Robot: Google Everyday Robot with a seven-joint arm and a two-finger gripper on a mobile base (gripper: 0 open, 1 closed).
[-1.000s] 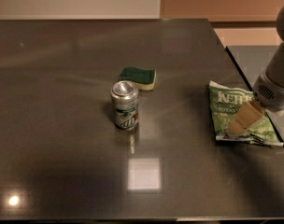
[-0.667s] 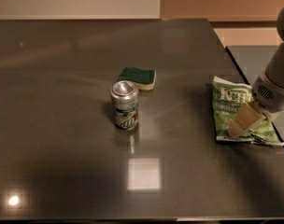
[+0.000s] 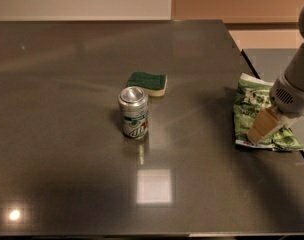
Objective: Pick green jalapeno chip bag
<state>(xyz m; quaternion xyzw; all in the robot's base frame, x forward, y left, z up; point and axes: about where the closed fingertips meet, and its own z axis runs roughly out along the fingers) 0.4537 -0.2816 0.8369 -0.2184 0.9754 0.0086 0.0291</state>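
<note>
Green chip bag: flat on tabletop, far right side, close to the right edge. Crinkled, green with white lettering, pale strip along the far end. Long axis roughly away from camera. Upper right portion hidden behind the end effector.

End effector: low over the near half of the bag, tan lower end at the bag's surface close to its front edge. Touching or just above: not resolvable. Open or closed: cannot tell. Tilted, lower end pointing down and to the left. Bag not lifted.

Arm: grey-white housing directly above the end effector, coming in from the right border of the view, small vent grille on its side.

Soda can: upright, silver with green label, near the middle of the tabletop. Well apart from the bag, to its left. Faint reflection just in front of it on the glossy surface.

Sponge: flat, dark green top over a yellow layer. Just behind the can and slightly right of it; near, not touching.

Tabletop surface: dark, glossy, grey-brown. Square bright reflection in front of the can; small round glare spot at lower left.

Past the back edge: pale wall at left, orange-tan panel at right.
</note>
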